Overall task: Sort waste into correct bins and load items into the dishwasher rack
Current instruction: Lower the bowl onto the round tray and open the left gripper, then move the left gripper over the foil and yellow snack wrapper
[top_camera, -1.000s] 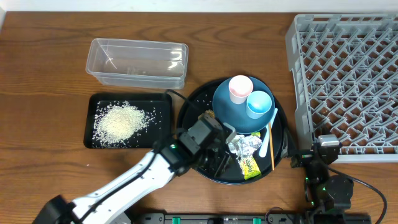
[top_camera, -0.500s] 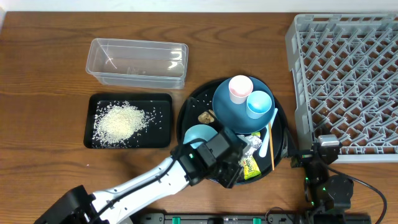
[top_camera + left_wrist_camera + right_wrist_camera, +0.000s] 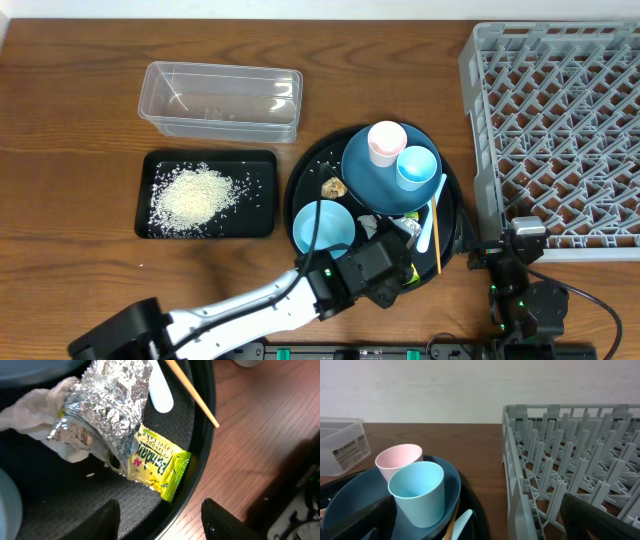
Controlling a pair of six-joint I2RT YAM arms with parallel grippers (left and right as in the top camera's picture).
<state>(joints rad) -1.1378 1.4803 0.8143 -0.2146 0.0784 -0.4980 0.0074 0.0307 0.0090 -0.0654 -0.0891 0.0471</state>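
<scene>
left end effector [image 3: 162, 527] apart, empty; yellow-green packet [image 3: 156, 467] just ahead, long axis slanted across gap. right end effector [image 3: 480, 520] open, farther off

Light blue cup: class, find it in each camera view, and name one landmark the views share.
Overhead: the light blue cup stands on the dark blue plate, right of centre, beside the pinkish-white cup.
Left wrist: not in it.
Right wrist: lower left, in front of the pinkish-white cup.
Shared landmark: the pale blue spoon, in all three views.
</scene>
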